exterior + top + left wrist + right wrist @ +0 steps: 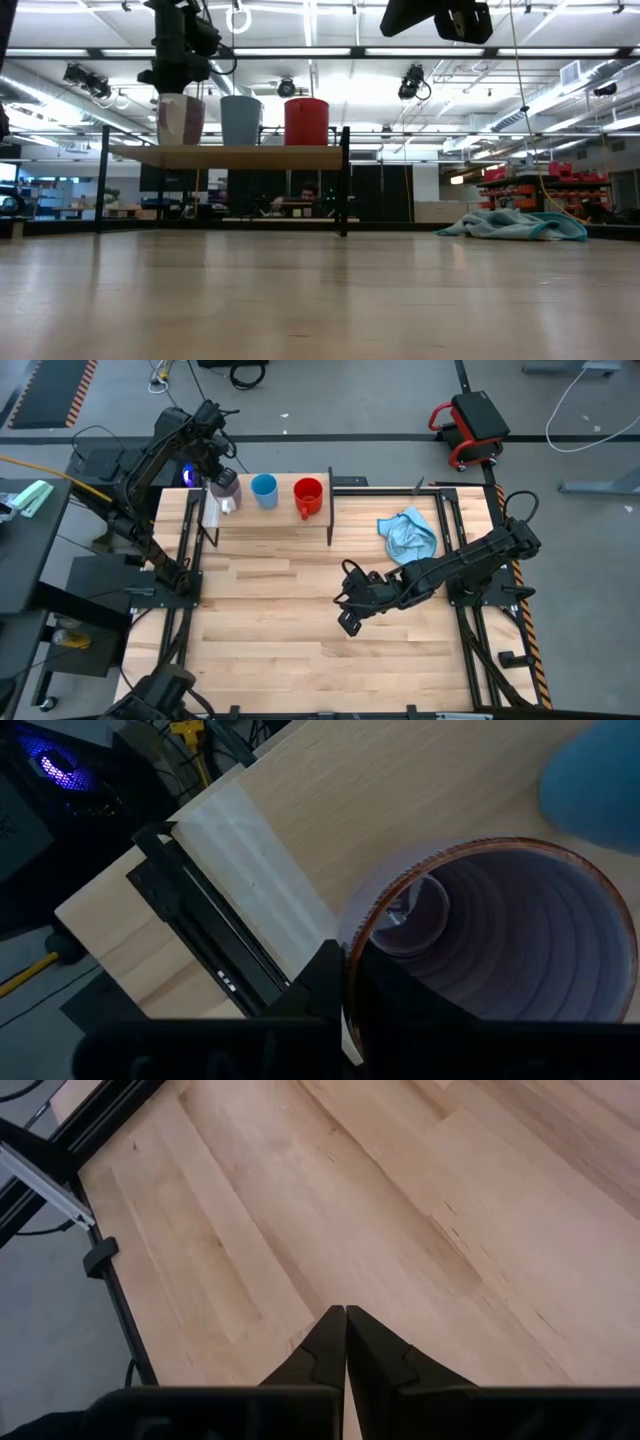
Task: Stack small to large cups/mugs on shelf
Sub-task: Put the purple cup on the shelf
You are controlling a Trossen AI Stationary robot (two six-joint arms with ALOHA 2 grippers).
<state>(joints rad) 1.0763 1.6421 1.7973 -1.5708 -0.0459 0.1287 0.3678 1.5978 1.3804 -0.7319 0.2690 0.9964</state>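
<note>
The shelf (270, 518) stands at the table's far left, and all three cups are on its board (240, 156) in a row. The lilac mug (226, 488) (181, 118) is leftmost, the light blue cup (264, 490) (240, 120) is in the middle, and the red mug (308, 496) (306, 121) is on the right. My left gripper (218, 468) (345, 960) comes down on the lilac mug and is shut on it. My right gripper (350, 622) (346, 1330) is shut on nothing and hovers over the middle of the table. My left gripper holds the lilac mug by its rim wall (352, 935), with one finger (400, 1010) inside the mug and the other finger (320, 982) outside. The fingers come from above, pointing down. The mug stands upright with its base on the shelf board, at its left end.
A crumpled light blue cloth (408, 532) (515, 225) lies on the table's far right part. Black frame rails (470, 610) run along the table's sides. The near half of the tabletop (280, 650) holds no objects.
</note>
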